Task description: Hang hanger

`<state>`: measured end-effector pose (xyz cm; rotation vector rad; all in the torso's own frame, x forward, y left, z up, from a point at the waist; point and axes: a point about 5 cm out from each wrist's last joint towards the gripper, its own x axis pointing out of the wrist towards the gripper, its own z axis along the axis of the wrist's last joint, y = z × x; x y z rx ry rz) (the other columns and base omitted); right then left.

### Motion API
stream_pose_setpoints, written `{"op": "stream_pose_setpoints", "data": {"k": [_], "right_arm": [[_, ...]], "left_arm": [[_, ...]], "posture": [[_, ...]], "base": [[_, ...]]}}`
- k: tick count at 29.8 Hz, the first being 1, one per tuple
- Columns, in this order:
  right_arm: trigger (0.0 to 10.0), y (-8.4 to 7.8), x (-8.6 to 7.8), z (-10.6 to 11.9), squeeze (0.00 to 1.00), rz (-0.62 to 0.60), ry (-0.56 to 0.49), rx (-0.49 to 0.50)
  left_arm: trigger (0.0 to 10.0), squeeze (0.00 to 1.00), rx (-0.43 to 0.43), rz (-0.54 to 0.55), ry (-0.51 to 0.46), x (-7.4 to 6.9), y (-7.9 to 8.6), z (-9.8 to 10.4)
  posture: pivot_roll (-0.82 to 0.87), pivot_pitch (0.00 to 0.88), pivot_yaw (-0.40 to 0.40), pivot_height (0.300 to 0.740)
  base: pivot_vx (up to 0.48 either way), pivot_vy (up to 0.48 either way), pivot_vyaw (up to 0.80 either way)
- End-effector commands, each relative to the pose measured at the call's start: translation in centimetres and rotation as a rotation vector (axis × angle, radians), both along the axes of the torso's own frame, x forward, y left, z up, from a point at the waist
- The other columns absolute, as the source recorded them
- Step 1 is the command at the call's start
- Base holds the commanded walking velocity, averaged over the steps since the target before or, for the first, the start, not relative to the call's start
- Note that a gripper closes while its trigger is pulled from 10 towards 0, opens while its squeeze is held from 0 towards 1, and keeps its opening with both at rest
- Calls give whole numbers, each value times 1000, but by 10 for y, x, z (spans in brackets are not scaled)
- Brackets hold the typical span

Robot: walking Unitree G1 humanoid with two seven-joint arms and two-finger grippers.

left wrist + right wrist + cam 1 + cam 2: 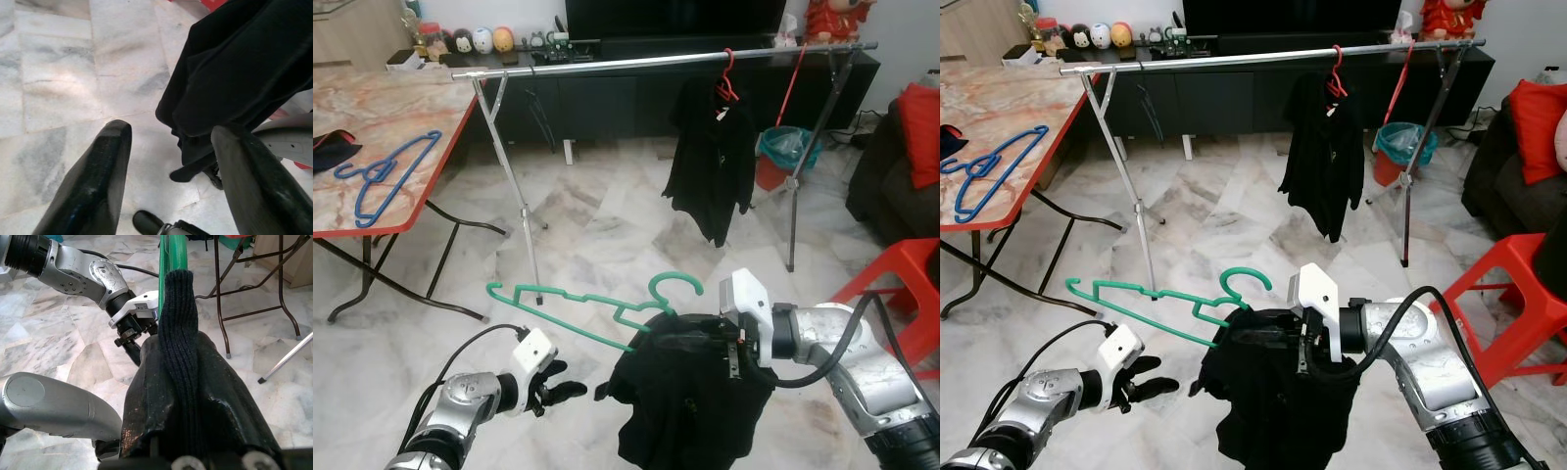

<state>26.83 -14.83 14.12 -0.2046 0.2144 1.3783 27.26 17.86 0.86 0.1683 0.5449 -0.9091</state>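
We carry the loaded hanger, well short of the rail.

Our right gripper [705, 338] has its black fingers clamped on the neck of the green plastic hanger [597, 308] and the ribbed collar of the black knitted garment [690, 411] draped on it. It is low in front of us and well apart from the long silver clothes rail [656, 62], so the hanging itself is, we judge, all left to do. The hanger's long axis runs roughly level, parallel to the rail, its bare arm reaching out to our left. Its hook curls upward, with the tip towards our right. Our left gripper [166, 161] is below the rail's left end, fingers spread wide and holding nothing, just beside the garment's hem. Another black garment on a red hanger [727, 78] already hangs from the rail.
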Motion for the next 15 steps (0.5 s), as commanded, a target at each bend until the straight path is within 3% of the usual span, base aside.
{"op": "stream_pose_setpoints", "data": {"k": [1, 15], "right_arm": [[10000, 2, 2, 8, 0, 15, -37, 1], [10000, 4, 4, 4, 0, 11, -35, -9]], "left_arm": [[10000, 1000, -2, -7, 1, -2, 2, 0], [10000, 1000, -98, -83, 30, 1, -10, 9]], "posture": [[9, 0, 17, 740], [8, 1, 16, 740]], "base": [[0, 0, 0], [0, 0, 0]]}}
